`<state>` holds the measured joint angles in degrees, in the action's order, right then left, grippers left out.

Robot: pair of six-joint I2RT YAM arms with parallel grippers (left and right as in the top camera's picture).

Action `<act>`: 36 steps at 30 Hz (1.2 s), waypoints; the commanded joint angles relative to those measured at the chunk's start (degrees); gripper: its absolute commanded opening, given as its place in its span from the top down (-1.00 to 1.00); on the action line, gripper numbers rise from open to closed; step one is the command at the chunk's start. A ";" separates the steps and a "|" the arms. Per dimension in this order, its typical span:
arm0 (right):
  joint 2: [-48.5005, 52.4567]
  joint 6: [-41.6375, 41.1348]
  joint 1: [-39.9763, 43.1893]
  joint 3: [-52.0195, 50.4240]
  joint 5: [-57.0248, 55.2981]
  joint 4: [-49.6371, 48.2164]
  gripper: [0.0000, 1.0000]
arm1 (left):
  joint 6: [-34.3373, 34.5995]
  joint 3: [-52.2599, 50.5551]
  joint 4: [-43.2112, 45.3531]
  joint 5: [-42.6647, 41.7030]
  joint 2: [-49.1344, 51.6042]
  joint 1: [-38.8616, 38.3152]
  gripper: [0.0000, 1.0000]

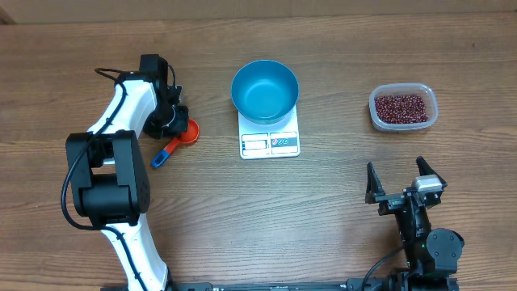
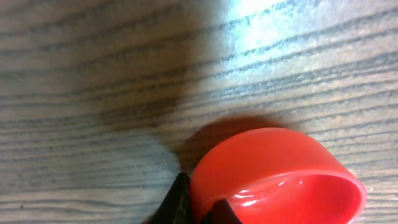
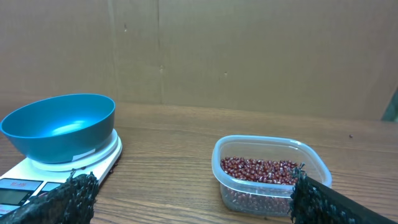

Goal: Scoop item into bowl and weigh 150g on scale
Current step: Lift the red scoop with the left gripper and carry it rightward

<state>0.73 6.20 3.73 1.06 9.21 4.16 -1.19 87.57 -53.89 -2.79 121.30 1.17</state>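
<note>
Clamping left fingers point(image 2: 180, 202) on red scoop point(image 2: 273, 174), left of scale point(image 1: 270, 144); holding right fingers point(image 3: 78, 193) wide apart, right of scale; with bowl point(image 1: 265, 90) atop scale, beans point(image 1: 401, 106) in tub point(image 3: 267, 141) right of scale

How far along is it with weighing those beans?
Done: the round blue bowl sits empty on the flat white scale. In hand: the left gripper pinches the red blue-handled plastic scoop. Left: all small red-brown beans lie in the clear plastic tub; the right gripper is open.

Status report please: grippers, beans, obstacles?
Left gripper shut on red scoop. Right gripper open, idle. Beans in tub; bowl empty on scale. No obstacle seen.
</note>
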 commanded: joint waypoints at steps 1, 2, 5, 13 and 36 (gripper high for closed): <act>-0.57 -0.13 0.20 -0.61 0.24 -0.20 -1.00 | 0.87 -0.92 -1.16 0.87 1.03 -0.09 0.92; -0.57 -0.13 0.20 -0.61 0.24 -0.20 -1.00 | 1.60 -0.59 -1.36 0.81 0.90 -0.04 0.92; -0.57 -0.13 0.20 -0.61 0.24 -0.20 -1.00 | 4.02 1.03 -2.01 0.83 0.72 -0.02 0.92; -0.57 -0.13 0.20 -0.61 0.22 -0.20 -1.00 | 12.50 10.05 -7.48 0.92 0.72 -0.02 0.92; -0.57 -0.13 0.20 -0.61 0.24 -0.20 -1.00 | 53.88 40.28 -42.23 -4.04 0.72 3.72 0.92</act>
<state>0.69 6.22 3.73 1.06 9.21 4.16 50.59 123.28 -93.71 -4.99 122.30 5.32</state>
